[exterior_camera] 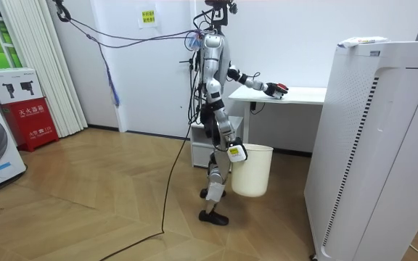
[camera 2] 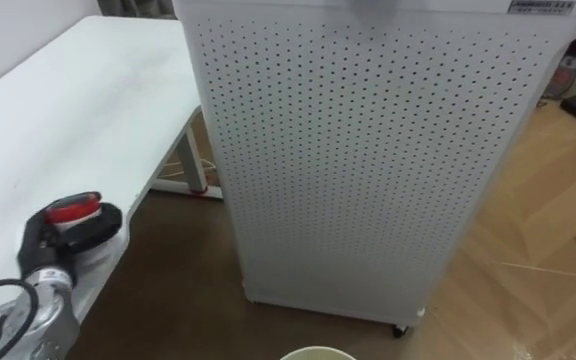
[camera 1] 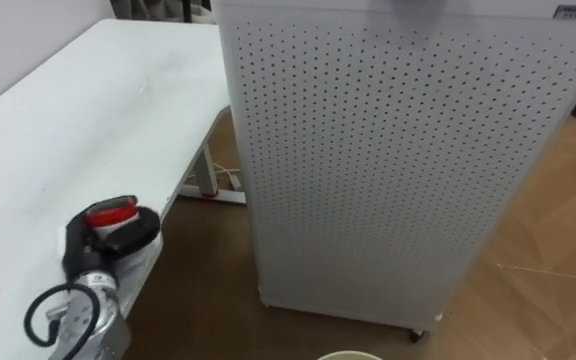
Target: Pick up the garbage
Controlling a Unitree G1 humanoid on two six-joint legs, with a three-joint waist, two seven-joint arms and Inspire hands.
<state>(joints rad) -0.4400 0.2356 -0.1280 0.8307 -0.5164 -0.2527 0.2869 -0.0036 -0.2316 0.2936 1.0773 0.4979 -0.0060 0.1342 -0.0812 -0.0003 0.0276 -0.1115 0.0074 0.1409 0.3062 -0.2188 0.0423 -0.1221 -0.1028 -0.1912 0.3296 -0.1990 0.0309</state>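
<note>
A small red piece of garbage (camera 1: 111, 210) sits in my left hand (camera 1: 118, 233), whose dark fingers curl round it just above the near edge of the white table (camera 1: 88, 110). In the room view the same hand (exterior_camera: 273, 89) reaches out over the table's end (exterior_camera: 303, 95). My right hand (exterior_camera: 232, 150) hangs at my side, and a white bucket (exterior_camera: 252, 171) hangs from it clear of the floor. The bucket's rim (camera 1: 348, 355) shows at the bottom edge of the eye views. I stand facing the table and the purifier.
A tall white perforated air purifier (camera 1: 388, 170) on small wheels stands close in front, right of the table. A crumpled wrapper (exterior_camera: 361, 41) lies on its top. Wooden floor (camera 1: 548, 250) runs around it, and a table leg (camera 1: 206, 175) stands beside it.
</note>
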